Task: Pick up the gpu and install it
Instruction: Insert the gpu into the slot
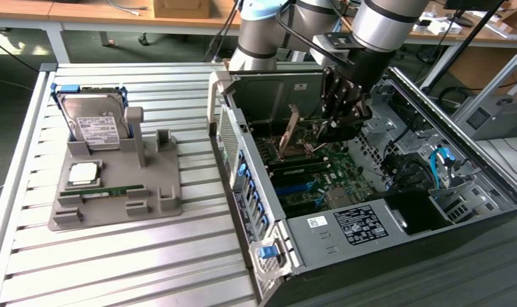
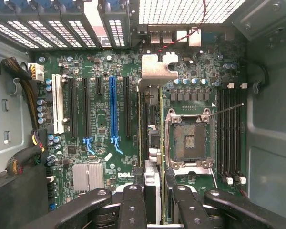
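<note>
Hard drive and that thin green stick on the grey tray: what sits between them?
A square silver processor chip lies between the hard drive and the green memory stick, as the exterior view shows.

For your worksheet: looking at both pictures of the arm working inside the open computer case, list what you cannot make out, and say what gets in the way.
- Exterior view: the gripper covers part of the gpu, so the grip itself is unclear.
- Wrist view: the gpu appears edge-on; its faces are hidden, and whether it sits in a motherboard slot cannot be told.
- Exterior view: label text on the hard drive is too small to read.
</note>
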